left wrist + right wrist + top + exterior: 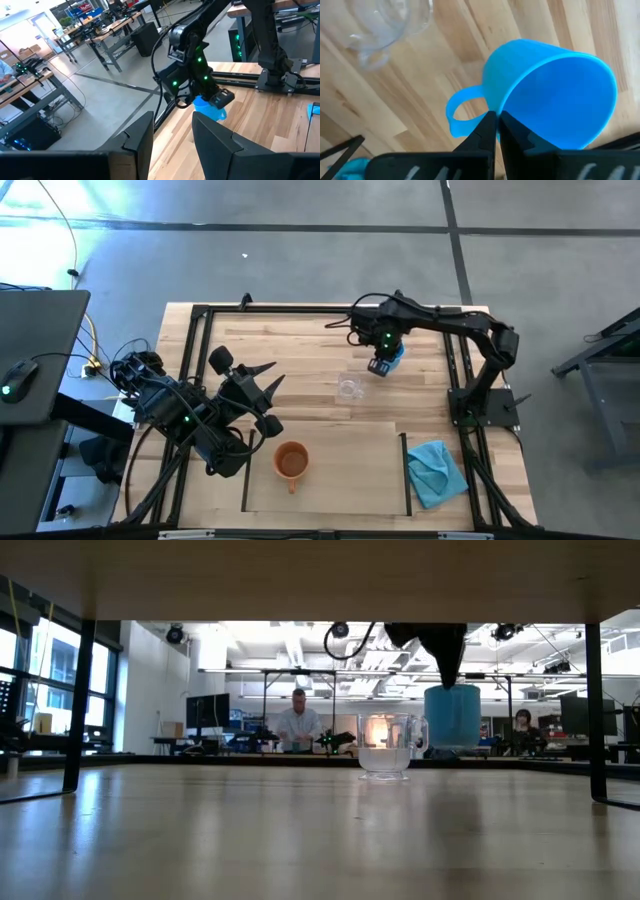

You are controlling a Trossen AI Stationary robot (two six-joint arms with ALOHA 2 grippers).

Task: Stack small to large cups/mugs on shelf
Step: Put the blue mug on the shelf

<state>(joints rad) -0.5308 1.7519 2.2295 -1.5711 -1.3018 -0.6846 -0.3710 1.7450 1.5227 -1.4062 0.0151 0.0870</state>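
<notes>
- The blue mug (545, 95) is bright, smooth plastic-looking, with a wide round mouth and a looped handle on one side; I see my right hand (496, 122) pinched shut on its rim right beside that handle.
- In the low view the blue mug (452, 717) hangs clear of the counter (200, 830), just beside the clear glass cup (386, 745).
- From above, the right hand (383, 358) and its mug sit over the far middle of the counter, near the glass cup (349, 388), which stands upright on the striped wood.
- The glass cup is transparent, with a small handle and a thick base.
- The orange mug (291, 461) stands upright on the shelf (345, 480), the pale panel at the near edge, its handle pointing toward the near side.
- My left hand (262, 395) waits above the counter's left side, fingers (215, 140) spread apart and holding nothing.
- A teal cloth (437, 471) lies right of the shelf.
</notes>
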